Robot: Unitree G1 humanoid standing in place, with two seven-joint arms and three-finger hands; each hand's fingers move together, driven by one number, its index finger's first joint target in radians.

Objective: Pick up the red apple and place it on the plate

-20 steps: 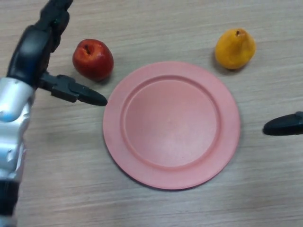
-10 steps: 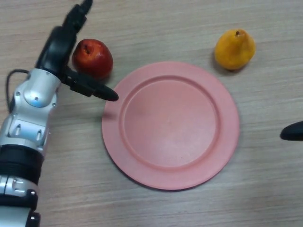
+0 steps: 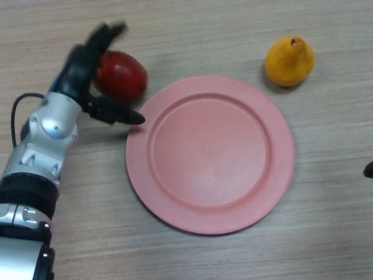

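Observation:
The red apple [image 3: 122,77] lies on the table just off the upper left rim of the pink plate [image 3: 280,175]. My left hand [image 3: 78,70] is against the apple's left side. Its fingers [image 3: 106,34] reach up past the apple's far side and are nearly straight. Its thumb [image 3: 116,112] sticks out just below the apple, next to the plate's rim. The apple sits in the gap between thumb and fingers. The plate holds nothing. Only a dark tip of my right hand [image 3: 368,170] shows at the right edge.
A yellow pear [image 3: 289,60] stands on the wooden table beyond the plate's upper right rim.
My left hand has moved right and closed in around the apple, which has shifted slightly right toward the plate. My right hand has drawn back almost out of view.

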